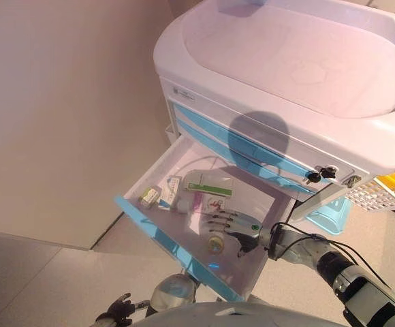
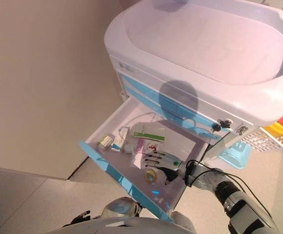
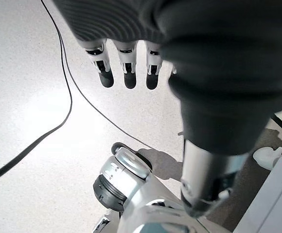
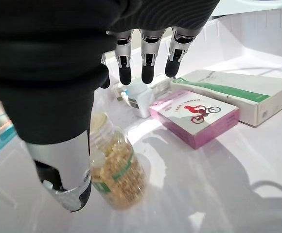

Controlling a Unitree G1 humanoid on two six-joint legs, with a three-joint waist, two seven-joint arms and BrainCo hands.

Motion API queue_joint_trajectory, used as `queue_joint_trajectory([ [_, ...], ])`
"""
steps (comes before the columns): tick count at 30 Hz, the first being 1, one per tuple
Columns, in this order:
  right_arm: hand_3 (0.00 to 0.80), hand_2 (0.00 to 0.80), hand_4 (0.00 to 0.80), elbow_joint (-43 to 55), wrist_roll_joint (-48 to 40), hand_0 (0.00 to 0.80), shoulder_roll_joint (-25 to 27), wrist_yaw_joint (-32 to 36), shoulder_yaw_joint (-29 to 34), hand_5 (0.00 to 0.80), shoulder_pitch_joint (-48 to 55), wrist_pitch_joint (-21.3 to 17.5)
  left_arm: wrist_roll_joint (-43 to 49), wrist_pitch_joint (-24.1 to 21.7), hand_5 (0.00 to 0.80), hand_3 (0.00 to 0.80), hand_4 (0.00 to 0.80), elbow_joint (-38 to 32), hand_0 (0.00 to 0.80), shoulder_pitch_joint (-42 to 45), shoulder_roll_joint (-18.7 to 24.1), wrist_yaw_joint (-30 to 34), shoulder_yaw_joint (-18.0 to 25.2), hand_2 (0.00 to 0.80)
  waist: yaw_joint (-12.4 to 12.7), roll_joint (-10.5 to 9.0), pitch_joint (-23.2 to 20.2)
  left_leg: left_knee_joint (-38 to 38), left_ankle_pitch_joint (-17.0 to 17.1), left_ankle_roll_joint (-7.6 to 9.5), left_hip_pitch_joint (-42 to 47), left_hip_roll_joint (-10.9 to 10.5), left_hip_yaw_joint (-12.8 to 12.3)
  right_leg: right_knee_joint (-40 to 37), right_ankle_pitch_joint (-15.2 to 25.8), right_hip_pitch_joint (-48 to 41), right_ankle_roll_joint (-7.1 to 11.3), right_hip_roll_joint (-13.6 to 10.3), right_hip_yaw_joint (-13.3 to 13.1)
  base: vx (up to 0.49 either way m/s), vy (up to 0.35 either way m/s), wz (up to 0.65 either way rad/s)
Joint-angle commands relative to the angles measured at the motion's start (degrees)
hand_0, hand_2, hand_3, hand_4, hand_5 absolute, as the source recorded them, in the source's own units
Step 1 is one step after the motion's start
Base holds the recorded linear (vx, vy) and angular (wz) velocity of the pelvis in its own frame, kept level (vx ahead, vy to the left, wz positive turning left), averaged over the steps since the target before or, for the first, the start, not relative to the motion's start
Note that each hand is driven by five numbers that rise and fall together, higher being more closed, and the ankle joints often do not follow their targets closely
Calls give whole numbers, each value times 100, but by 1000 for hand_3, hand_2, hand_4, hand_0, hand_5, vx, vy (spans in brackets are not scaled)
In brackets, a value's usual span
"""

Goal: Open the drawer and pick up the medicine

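The cart's lowest drawer [image 1: 177, 248], white with a blue front, stands pulled out. On its floor lies a clear bottle of yellow capsules [image 4: 116, 170]. My right hand [image 1: 235, 225] hovers just over the bottle inside the drawer. The hand is open, its fingers [image 4: 143, 63] straight and its thumb [image 4: 65, 174] right beside the bottle, curled round nothing. Beyond the fingers lie a pink box [image 4: 194, 116], a long white-and-green box [image 4: 238, 94] and a small white bottle [image 4: 138, 99]. My left hand [image 3: 126, 68] hangs open low over the floor, away from the drawer.
A small box [image 1: 148, 197] sits in the drawer's left corner. Above the drawer are closed blue-fronted drawers and the cart's white top [image 1: 293, 54]. A white basket [image 1: 381, 194] hangs on the cart's right side, above a light blue bin [image 1: 327, 214]. A beige wall stands at left.
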State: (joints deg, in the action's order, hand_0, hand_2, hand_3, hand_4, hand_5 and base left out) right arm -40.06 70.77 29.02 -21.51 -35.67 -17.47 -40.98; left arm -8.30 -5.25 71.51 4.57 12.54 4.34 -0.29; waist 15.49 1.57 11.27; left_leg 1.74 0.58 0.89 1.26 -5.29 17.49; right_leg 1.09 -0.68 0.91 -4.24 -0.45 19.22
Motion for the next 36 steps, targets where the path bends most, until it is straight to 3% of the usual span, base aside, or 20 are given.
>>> queue_joint_trajectory([
  [1,0,0,0,496,-388,0,-152,-46,-137,0,173,-61,163,-130,0,0,0,133,0,193,-51,-23,-211,0,110,-224,-166,49,-207,147,-354,-484,-92,181,-305,-257,522,-446,-255,0,0,0],
  [19,0,0,0,576,-600,0,-237,132,-300,0,144,135,215,-116,0,0,0,6,0,302,-175,-151,-309,0,224,-199,-158,-4,-173,160,-359,-518,-41,186,-264,-242,595,-522,-252,5,7,1],
  [36,0,0,0,414,-491,0,-254,136,-405,0,121,-143,278,-66,0,0,0,70,0,192,-38,25,-178,0,251,-184,-153,66,-220,173,-383,-514,-76,285,-297,-190,634,-601,-243,0,0,0],
])
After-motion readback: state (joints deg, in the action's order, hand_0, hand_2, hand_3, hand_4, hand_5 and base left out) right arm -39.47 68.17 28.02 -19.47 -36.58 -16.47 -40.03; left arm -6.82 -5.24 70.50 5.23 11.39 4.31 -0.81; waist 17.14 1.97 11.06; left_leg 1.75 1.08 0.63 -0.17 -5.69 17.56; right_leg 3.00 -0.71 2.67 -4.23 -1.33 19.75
